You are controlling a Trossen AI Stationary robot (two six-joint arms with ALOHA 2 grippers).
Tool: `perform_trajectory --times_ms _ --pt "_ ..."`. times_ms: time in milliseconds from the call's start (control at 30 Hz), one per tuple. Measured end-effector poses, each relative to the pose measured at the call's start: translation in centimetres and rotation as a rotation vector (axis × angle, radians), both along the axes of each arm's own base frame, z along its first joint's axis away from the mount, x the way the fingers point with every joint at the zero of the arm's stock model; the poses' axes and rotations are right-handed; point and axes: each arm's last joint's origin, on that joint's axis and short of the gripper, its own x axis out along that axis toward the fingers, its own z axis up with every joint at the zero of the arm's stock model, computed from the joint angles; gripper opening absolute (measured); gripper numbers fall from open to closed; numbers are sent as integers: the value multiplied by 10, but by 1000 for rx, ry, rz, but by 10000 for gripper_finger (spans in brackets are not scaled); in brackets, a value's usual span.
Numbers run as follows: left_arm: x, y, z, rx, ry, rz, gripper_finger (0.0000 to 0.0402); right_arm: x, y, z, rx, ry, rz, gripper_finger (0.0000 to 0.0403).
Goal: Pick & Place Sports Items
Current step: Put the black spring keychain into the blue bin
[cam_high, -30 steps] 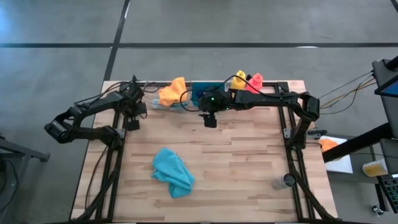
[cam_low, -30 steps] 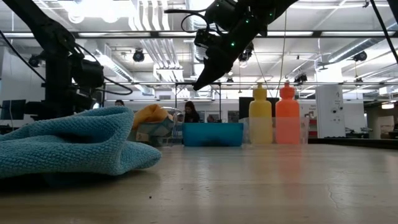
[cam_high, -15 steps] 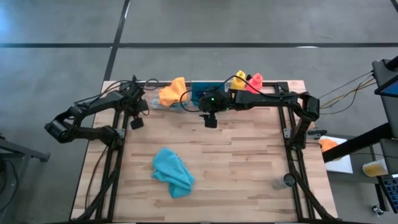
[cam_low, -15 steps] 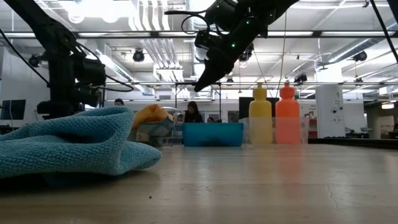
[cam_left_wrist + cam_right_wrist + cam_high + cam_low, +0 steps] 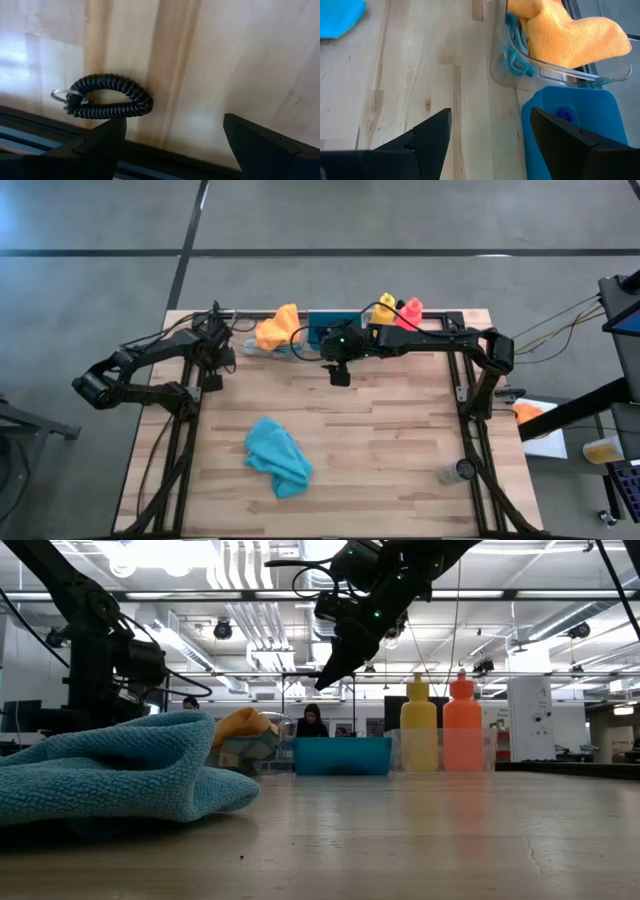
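A black coiled cord loop (image 5: 107,97) with a small metal ring lies flat on the wood next to the dark frame rail at the table's left. My left gripper (image 5: 174,122) (image 5: 212,379) hangs open just above it, pointing down, with nothing between its fingers. My right gripper (image 5: 490,114) (image 5: 340,373) stands open in the air before the teal bin (image 5: 325,330), slanting down. A teal cloth (image 5: 278,456) lies crumpled on the near middle of the table. An orange cloth (image 5: 570,30) fills a clear tray (image 5: 555,70). A yellow bottle (image 5: 384,308) and a pink-red bottle (image 5: 410,311) stand upright at the far edge.
The teal bin (image 5: 572,117) holds a small bluish ring (image 5: 563,113) and stands beside the clear tray. A small round can (image 5: 463,471) sits near the right front corner. Bare wood (image 5: 400,420) lies between the teal cloth and the far row. A person (image 5: 311,720) shows in the room behind.
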Motion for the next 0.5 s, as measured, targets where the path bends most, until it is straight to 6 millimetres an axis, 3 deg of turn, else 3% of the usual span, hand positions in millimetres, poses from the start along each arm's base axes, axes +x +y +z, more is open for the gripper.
perform_trajectory --times_ms 500 --pt "-1 -2 -4 -4 8 -60 337 -2 0 -4 3 13 0 272"
